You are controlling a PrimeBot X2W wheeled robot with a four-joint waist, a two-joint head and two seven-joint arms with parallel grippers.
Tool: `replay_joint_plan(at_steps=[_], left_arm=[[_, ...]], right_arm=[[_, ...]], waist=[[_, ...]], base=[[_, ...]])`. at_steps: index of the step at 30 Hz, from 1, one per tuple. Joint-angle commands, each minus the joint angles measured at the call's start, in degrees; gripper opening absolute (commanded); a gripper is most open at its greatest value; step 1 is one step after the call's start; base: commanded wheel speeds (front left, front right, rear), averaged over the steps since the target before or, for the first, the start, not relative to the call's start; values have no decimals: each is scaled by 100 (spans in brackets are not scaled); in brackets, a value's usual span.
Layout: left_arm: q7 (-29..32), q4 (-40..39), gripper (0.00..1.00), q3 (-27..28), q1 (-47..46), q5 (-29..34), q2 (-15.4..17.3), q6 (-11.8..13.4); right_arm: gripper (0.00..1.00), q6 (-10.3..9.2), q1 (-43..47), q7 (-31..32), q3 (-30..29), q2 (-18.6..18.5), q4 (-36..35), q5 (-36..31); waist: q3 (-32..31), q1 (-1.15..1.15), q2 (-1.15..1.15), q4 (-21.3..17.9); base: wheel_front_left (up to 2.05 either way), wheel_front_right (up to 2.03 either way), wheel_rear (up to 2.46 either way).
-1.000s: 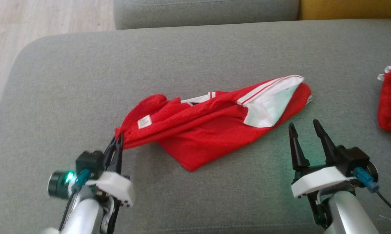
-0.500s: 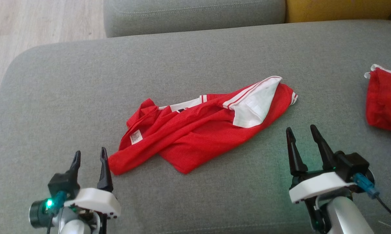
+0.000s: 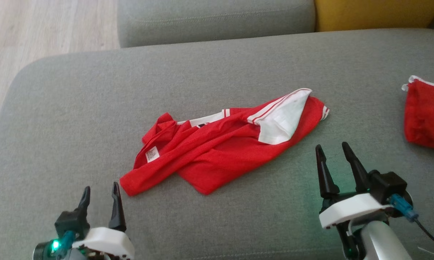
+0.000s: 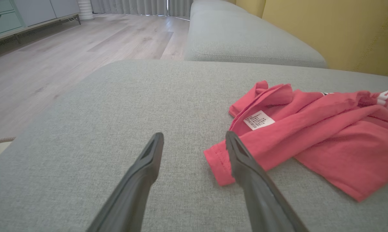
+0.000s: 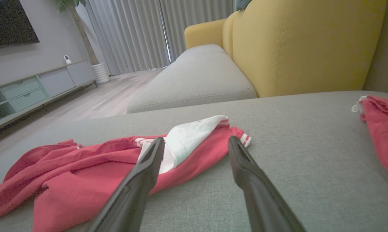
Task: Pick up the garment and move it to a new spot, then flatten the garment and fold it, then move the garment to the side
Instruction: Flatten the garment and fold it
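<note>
Nearest the robot, the left gripper [image 3: 100,186] sits low at the front edge of the grey seat cushion [image 3: 217,68], its two dark fingers spread apart and holding nothing. In the left wrist view one finger [image 4: 245,164] crosses in front of the hemmed corner [image 4: 218,162] of the cloth, and whether it touches the fabric is hard to say from that angle; from the head the corner lies just beyond the fingertips. The right gripper [image 3: 331,145] stands over bare cushion on the other side, fingers likewise parted and empty, its tips just short of the garment's right end. Between and beyond the two grippers lies the red jersey [image 3: 217,151], crumpled and bunched in a long diagonal heap in the middle of the cushion, a white care label [image 3: 152,154] showing near its left end and a white panel [image 3: 281,121] with red stripes folded up at its right end. Well apart to the right, at the cushion's edge, lies a second red cloth [image 3: 426,119] with a white trim. Behind the seat comes another grey cushion [image 3: 217,18], then a yellow backrest [image 3: 375,12] on the right and pale wooden floor [image 3: 40,29] on the left. Farthest off, the right wrist view shows a low pale cabinet [image 5: 35,90] and grey curtains [image 5: 142,32].
</note>
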Motion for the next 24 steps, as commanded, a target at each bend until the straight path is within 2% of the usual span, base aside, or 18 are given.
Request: replay_joint_plan(at_steps=[1, 10, 11, 15, 24], left_arm=[[-36, -146, 100, 180, -218, 57, 0, -9], [-36, -115, 100, -180, -526, -36, -4, -97], [-36, -87, 100, -294, -627, -75, -4, -133], [-36, -73, 100, -466, -785, -107, -4, -165], [-36, -76, 100, -661, -1001, -265, -5, -144]], right_arm=[[100, 36, -147, -54, 147, 10, -136, 19], [100, 36, -853, -54, 163, 11, 378, -225], [100, 36, -1210, -46, 74, 11, 667, -444], [100, 36, -1597, 35, -135, 11, 1067, -950], [100, 36, -1934, 260, -580, 11, 1574, -1884]], waist=[[40, 0, 0, 30], [499, 0, 0, 452], [654, 0, 0, 614], [830, 0, 0, 798], [1071, 0, 0, 962]], base=[[0, 0, 0], [0, 0, 0], [0, 0, 0], [0, 0, 0], [0, 0, 0]])
